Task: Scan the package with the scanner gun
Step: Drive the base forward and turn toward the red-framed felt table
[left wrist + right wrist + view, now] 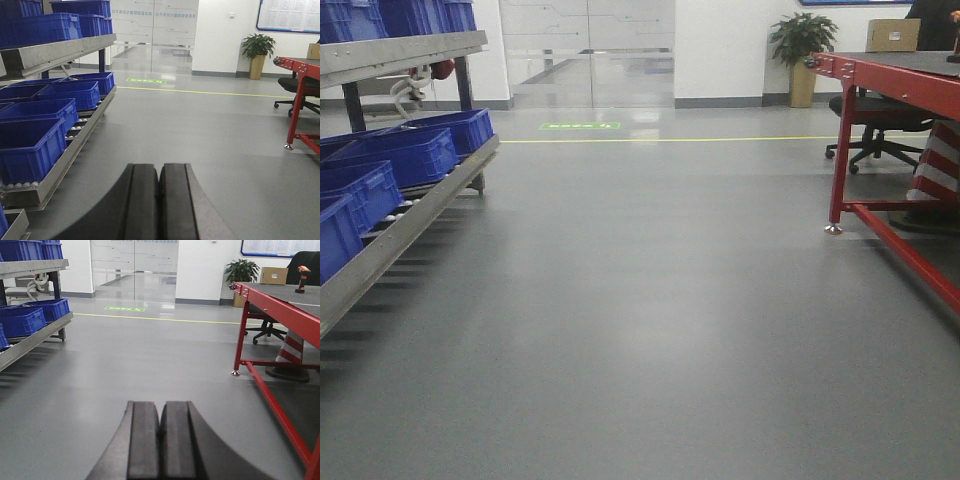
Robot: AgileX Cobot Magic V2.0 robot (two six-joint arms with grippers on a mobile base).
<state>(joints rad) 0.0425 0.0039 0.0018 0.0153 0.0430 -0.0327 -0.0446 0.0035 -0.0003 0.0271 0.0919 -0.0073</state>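
Observation:
The scanner gun (303, 277), orange and black, stands upright on the far part of the red table (280, 307); it shows only as a sliver at the right edge of the front view. A brown cardboard box with a small white label, the package (273, 275) (893, 35) (314, 51), sits on the table's far end. My left gripper (159, 166) is shut with nothing in it and points across the bare floor. The right gripper (161, 403) is also shut and empty, low over the floor, left of the table and far from both objects.
A metal roller rack (405, 225) with several blue bins (32, 145) runs along the left. The red table's legs and low crossbar (910, 245) stand at the right, with an office chair (870, 120) and a striped cone (290, 357) under it. A potted plant (802, 50) stands by the back wall.

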